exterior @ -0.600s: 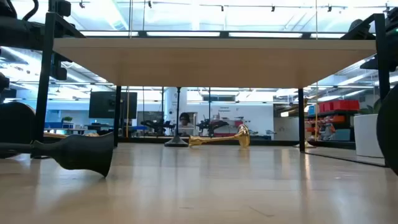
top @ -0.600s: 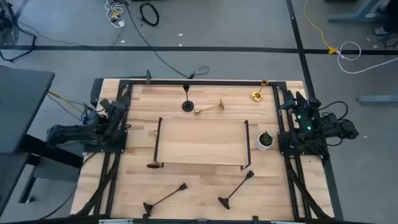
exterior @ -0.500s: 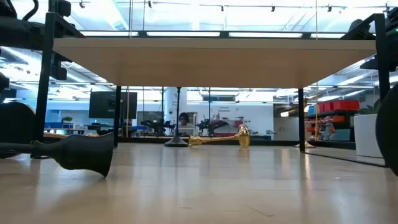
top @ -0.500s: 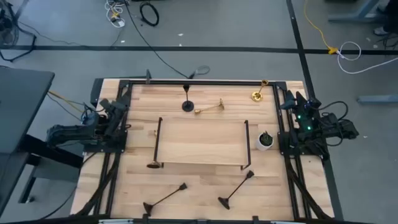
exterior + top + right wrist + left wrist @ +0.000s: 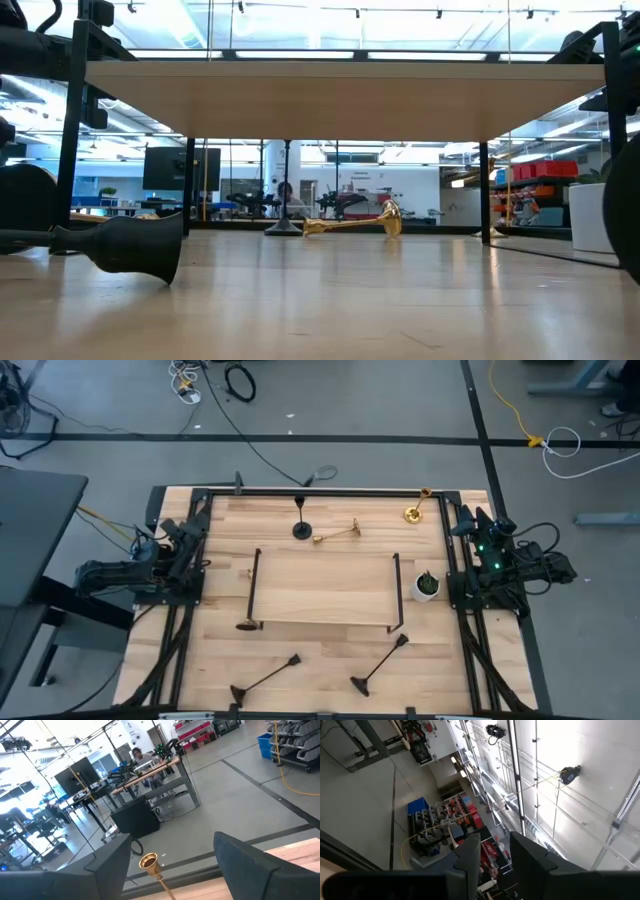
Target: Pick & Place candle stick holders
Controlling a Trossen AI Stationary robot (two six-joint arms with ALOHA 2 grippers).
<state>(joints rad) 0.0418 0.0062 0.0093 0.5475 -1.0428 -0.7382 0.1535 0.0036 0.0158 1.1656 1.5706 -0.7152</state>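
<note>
Both arms parked at tabletop (image 5: 320,650) edges: left end effector (image 5: 178,550) at 9 o'clock, right end effector (image 5: 478,545) at 3 o'clock. Neither holds anything. Left wrist view shows its fingers (image 5: 470,857) w/ a narrow gap, pointing up at the room. Right wrist view shows fingers (image 5: 107,860) spread wide, empty, w/ a gold cup top just past them.

Raised board (image 5: 322,590) sits at centre, thin black bar handles at its 9 and 3 o'clock ends. Candle stick holders around it:
- black upright (image 5: 301,528) at 12 o'clock
- gold one lying flat (image 5: 337,535) just beside it, also seen in low view (image 5: 350,224)
- gold one (image 5: 415,508) at 1 o'clock corner, near right arm
- gold one (image 5: 247,624) at 7 o'clock by board corner
- two black lying down at 6 o'clock: (image 5: 265,680) and (image 5: 378,662)

Low view: black holder on its side (image 5: 125,243) at 9 o'clock. White pot w/ plant (image 5: 427,585) at 3 o'clock, beside the board
</note>
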